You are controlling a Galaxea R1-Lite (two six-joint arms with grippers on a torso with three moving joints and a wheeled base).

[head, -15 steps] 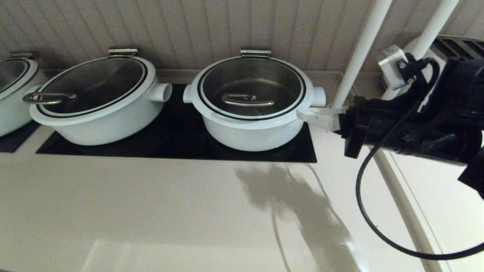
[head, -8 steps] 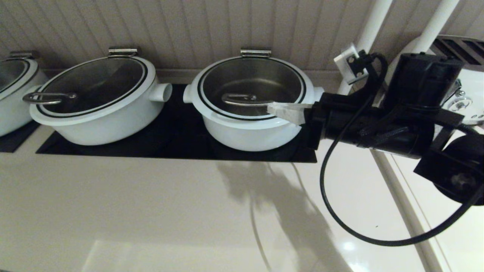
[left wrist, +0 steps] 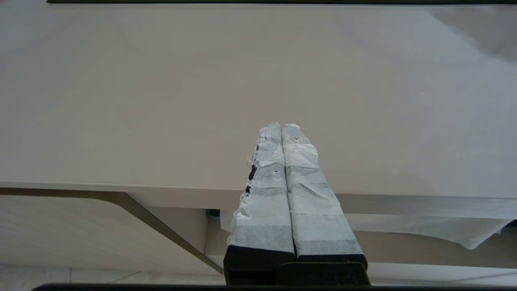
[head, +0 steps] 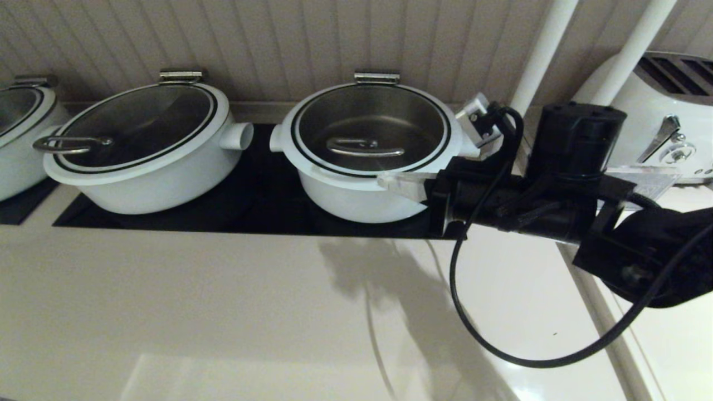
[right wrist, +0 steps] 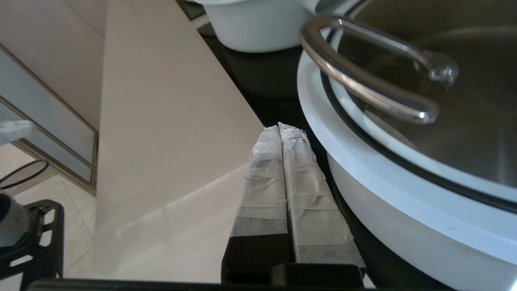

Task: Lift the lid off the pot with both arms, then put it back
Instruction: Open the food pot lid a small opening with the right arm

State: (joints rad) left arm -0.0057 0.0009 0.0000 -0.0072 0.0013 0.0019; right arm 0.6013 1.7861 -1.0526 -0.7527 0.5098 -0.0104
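The lid [head: 371, 129] sits flat on the pot [head: 367, 150], which stands on the black hob [head: 262, 195] by the back wall, so by my reading nothing of the lift is done and the putting back lies further off; the right gripper [head: 390, 181] is low at the pot's front right side, just beside its wall, fingers pressed together and empty, short of the handle [head: 365, 147]; the left gripper [left wrist: 281, 127], unseen from the head, is closed on nothing above the bare counter [left wrist: 161, 101]
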